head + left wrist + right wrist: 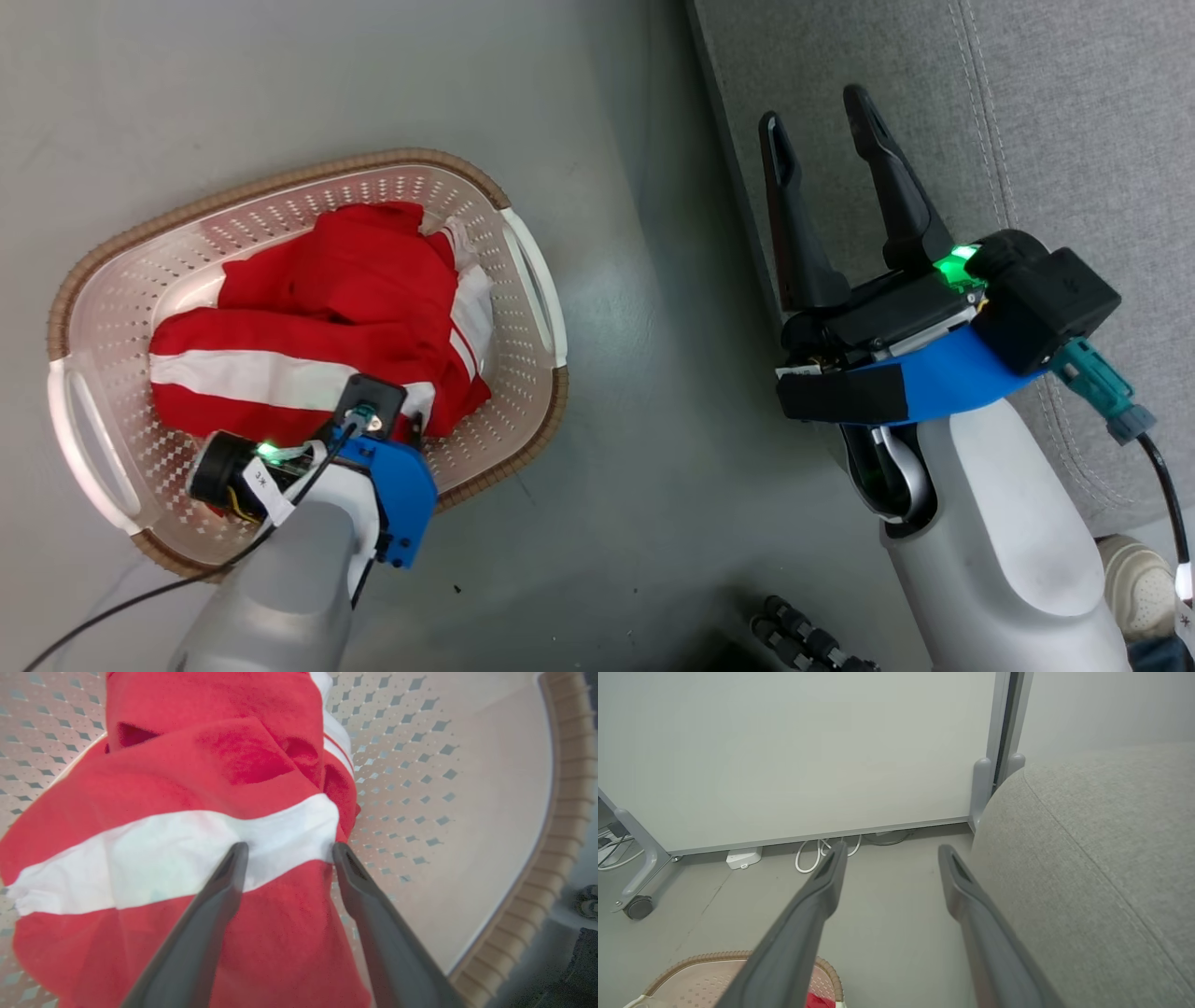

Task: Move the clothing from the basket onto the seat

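The clothing (317, 317), red with a broad white stripe, lies bunched in the cream basket (523, 271) on the floor at the left. My left wrist (373, 439) hangs over the basket's near side and points down into it. My left gripper (289, 851) is open, its fingertips (238, 856) at the white stripe of the clothing (187, 854), one on each side of a stretch of fabric. My right gripper (815, 110) is open and holds nothing, raised beside the front edge of the grey seat (1055, 140). The seat (1087, 868) and the basket's rim (714, 957) also appear in the right wrist view.
Grey floor (635, 373) separates the basket from the seat. A shoe (1134, 579) stands at the lower right by the seat. Beyond the right gripper (892, 851) a white partition (794, 751) stands on a wheeled foot (637, 905), with cables (822, 851) at its base.
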Motion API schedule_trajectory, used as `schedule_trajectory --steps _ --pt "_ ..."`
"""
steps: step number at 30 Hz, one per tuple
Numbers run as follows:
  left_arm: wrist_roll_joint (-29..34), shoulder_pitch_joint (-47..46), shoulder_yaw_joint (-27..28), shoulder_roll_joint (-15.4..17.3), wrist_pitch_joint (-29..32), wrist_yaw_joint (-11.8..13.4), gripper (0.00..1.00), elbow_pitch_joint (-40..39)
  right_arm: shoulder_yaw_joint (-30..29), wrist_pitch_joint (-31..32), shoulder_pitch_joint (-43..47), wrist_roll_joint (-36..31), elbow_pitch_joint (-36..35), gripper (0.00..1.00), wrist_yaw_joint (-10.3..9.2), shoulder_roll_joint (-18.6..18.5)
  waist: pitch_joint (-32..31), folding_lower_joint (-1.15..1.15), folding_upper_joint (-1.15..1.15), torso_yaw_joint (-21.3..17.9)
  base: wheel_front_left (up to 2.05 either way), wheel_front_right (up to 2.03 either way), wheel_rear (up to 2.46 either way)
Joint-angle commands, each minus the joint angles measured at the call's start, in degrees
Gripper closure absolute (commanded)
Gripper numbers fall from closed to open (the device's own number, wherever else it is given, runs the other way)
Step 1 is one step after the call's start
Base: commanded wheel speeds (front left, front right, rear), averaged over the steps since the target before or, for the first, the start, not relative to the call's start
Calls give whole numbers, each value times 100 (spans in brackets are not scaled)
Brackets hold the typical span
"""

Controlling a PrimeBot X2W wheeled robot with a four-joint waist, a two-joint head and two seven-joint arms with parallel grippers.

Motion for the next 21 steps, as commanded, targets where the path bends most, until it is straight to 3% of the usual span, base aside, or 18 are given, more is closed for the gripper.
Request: schedule_trajectory --steps 1,5,10,11,12,21 --pt "40 -117 -19 81 17 144 0 47 24 -24 -95 25 -33 0 0 -3 43 -1 0 -41 0 0 0" --pt "123 -194 -76 154 205 538 0 232 76 -26 -99 111 -77 0 0 -3 82 -1 0 -79 0 0 0" --pt "149 -290 -155 215 670 633 0 387 134 -27 -92 179 -90 0 0 -3 93 -1 0 -120 0 0 0" --pt "136 -310 -160 222 713 626 15 398 141 -27 -93 198 -92 0 0 -4 93 -1 0 -130 0 0 0" --pt "127 -325 -166 232 733 610 100 409 149 -27 -96 212 -90 0 0 -4 91 -1 0 -138 0 0 0" --pt "-93 -262 -92 253 734 459 100 474 206 -28 -82 172 -10 0 1 -3 -63 -1 0 -168 0 0 0"
